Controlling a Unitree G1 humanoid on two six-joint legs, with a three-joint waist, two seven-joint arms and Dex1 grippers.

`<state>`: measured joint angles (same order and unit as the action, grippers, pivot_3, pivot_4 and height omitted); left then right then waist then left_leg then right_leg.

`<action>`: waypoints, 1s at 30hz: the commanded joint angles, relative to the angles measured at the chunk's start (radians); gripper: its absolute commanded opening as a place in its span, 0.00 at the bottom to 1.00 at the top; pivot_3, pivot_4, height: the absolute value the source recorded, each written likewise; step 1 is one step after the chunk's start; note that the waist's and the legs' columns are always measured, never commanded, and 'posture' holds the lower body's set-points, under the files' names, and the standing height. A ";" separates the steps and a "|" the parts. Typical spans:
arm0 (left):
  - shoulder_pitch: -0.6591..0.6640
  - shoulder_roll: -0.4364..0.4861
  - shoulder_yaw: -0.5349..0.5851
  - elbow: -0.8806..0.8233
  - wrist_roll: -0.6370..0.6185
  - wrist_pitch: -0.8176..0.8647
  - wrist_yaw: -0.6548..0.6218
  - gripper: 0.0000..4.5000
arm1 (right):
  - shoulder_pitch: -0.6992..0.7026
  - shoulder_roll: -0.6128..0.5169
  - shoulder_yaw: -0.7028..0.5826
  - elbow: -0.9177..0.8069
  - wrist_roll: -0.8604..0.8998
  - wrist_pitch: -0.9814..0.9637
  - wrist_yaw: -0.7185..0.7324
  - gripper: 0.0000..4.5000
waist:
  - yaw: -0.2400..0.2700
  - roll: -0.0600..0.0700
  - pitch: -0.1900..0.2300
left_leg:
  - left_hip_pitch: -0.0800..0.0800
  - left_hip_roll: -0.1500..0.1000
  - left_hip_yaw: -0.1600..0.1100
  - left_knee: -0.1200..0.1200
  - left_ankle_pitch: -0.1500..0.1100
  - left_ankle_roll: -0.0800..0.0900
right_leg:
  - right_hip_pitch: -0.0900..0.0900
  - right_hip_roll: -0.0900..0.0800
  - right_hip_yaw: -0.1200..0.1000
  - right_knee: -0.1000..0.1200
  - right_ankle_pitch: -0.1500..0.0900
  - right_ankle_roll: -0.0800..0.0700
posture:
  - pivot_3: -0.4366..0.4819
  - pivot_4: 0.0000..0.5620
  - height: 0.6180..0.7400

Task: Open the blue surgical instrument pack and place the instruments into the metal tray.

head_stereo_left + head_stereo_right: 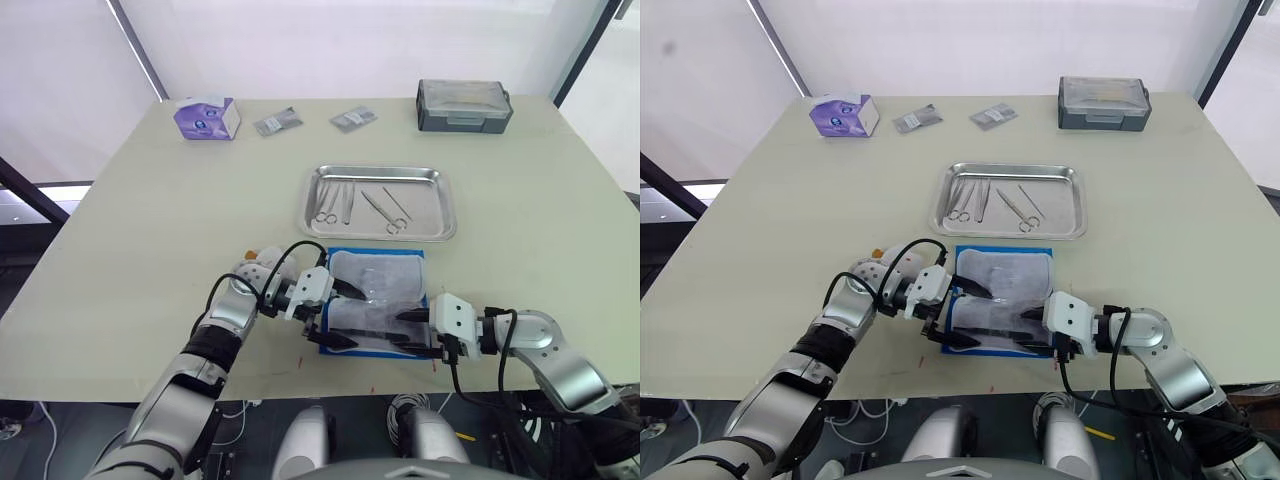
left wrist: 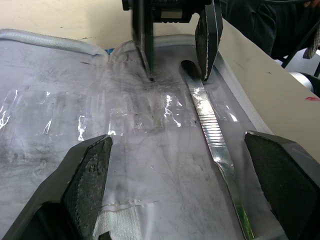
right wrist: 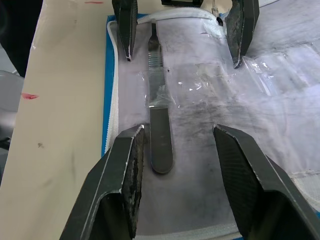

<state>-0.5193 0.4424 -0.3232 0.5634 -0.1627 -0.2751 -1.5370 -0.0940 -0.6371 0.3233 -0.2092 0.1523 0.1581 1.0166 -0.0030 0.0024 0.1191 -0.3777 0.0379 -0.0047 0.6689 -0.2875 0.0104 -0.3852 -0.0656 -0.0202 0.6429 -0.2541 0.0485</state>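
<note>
The blue surgical instrument pack (image 1: 380,285) lies open near the table's front edge, grey-white lining up. One straight silver instrument (image 3: 160,135) rests on the lining along the pack's near side, partly under a clear plastic strip. My left gripper (image 1: 344,316) is open over the pack's left part. My right gripper (image 1: 402,331) is open over its right part, facing the left one. The straight instrument (image 2: 212,130) lies between both pairs of fingers, held by neither. Behind the pack, the metal tray (image 1: 378,172) holds several instruments (image 1: 345,202), some with ring handles.
A purple box (image 1: 207,117) stands at the back left. Two grey foil packets (image 1: 277,122) (image 1: 353,118) lie beside it. A dark grey lidded box (image 1: 464,105) sits at the back right. The pack's near side is close to the table's front edge.
</note>
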 commanded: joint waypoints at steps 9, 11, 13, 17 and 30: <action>0.060 0.033 -0.073 0.080 0.100 0.025 -0.005 1.00 | 0.009 -0.026 0.030 0.076 -0.049 0.014 0.002 0.01 | 0.000 -0.005 -0.006 | 0.001 0.001 0.000 0.000 0.000 0.000 | 0.001 0.001 0.000 0.000 -0.001 -0.002 | 0.48 0.27 0.89; 0.060 0.031 -0.073 0.080 0.100 0.025 -0.004 1.00 | -0.003 -0.030 0.022 0.055 -0.044 0.023 0.002 0.01 | 0.000 -0.005 -0.006 | 0.001 0.001 0.000 0.000 0.000 0.000 | 0.001 0.001 0.000 0.000 -0.001 -0.002 | 0.48 0.27 0.89; 0.059 0.029 -0.073 0.081 0.100 0.024 -0.003 1.00 | -0.017 -0.045 0.017 0.018 -0.037 0.056 0.008 0.01 | 0.000 -0.005 -0.006 | 0.001 0.001 0.000 0.000 0.000 0.000 | 0.001 0.001 0.000 0.000 -0.002 -0.003 | 0.48 0.27 0.89; 0.062 0.027 -0.075 0.083 0.101 0.022 -0.004 1.00 | -0.054 -0.066 0.030 -0.072 -0.035 0.134 0.018 0.01 | 0.000 -0.004 -0.006 | 0.001 0.001 0.000 0.000 0.000 0.000 | 0.001 0.001 0.000 0.000 -0.002 -0.003 | 0.48 0.27 0.89; 0.055 0.020 -0.077 0.093 0.102 0.022 -0.003 1.00 | -0.141 -0.106 0.049 -0.254 -0.056 0.304 0.017 0.01 | 0.001 -0.004 -0.005 | 0.000 0.001 -0.001 0.000 0.000 0.000 | 0.000 0.001 -0.001 0.000 -0.002 -0.004 | 0.48 0.27 0.89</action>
<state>-0.5179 0.4462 -0.3247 0.5637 -0.1626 -0.2728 -1.5356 -0.2168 -0.7396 0.3844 -0.4188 0.0992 0.4593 1.0405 -0.0023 -0.0019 0.1141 -0.3775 0.0389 -0.0061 0.6686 -0.2875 0.0104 -0.3849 -0.0646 -0.0211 0.6429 -0.2563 0.0446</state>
